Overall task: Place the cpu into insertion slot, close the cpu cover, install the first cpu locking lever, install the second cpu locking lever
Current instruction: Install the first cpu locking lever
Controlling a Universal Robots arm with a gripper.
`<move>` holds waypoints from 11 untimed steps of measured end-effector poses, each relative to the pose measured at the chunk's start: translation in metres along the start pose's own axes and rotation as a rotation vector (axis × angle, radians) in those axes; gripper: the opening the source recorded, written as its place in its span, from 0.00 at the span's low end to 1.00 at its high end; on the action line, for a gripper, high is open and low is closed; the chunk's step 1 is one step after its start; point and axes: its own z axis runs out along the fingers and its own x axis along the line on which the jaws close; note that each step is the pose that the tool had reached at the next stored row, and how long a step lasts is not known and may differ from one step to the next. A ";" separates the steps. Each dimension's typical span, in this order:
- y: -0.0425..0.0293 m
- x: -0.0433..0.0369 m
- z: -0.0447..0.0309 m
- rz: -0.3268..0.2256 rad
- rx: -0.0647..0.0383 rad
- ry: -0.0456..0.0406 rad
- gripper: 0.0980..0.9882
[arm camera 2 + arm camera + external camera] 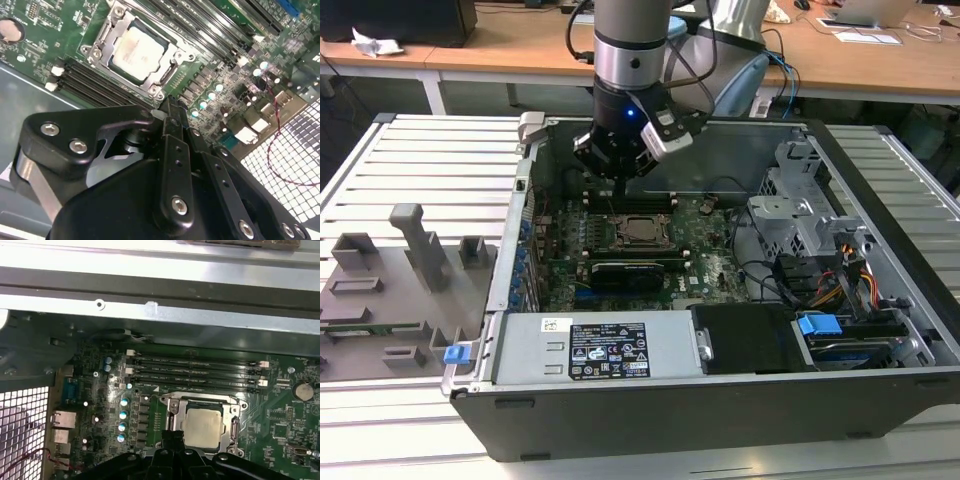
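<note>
Closest up in the second wrist view: the black pincer (170, 106), matte linkages studded with bright screw heads, fingertips pressed together with nothing pinched between. Poised low inside the open computer case (720, 400), tip just beside one corner of the insertion slot (156, 91); touching it or not, hard to tell.

Judging by the pictures, well into the task. Seated flat in the slot: the cpu (139, 52), a small square with a dull silvery-beige metal top, faintly smudged. Lying down over its edges: the cpu cover (107, 35), a thin stamped frame of bright metal, chip showing through the centre window. So, apparently, placing done and cover shut. Of the two locking levers, thin wire shapes hinted along the frame's sides, but latched or loose: cannot tell, so likely the part left to finish.

Around the slot: green motherboard (45, 30), glossy and crowded with tiny parts; long black memory slots (195, 372) with white end clips; a row of blue-topped round capacitors (122, 415); a flat silver coin battery (300, 391). In the exterior view, a black graphics card (628, 272) lower on the board, all of it resting on a ribbed grey metal table (430, 160) with grey blocky fixtures (415, 240) at the exterior view's left.
</note>
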 end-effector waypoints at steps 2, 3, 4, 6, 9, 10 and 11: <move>0.0007 0.0060 0.0024 0.009 0.000 -0.0003 0.01; 0.0011 0.0112 0.0036 0.009 0.000 -0.0006 0.01; 0.0016 0.0153 0.0046 0.009 0.000 -0.0011 0.01; 0.0022 0.0204 0.0058 0.009 0.000 -0.0018 0.01; 0.0040 0.0267 0.0075 0.009 0.000 -0.0027 0.01; 0.0047 0.0280 0.0077 0.009 0.000 -0.0027 0.01; 0.0054 0.0296 0.0081 0.009 0.000 -0.0028 0.01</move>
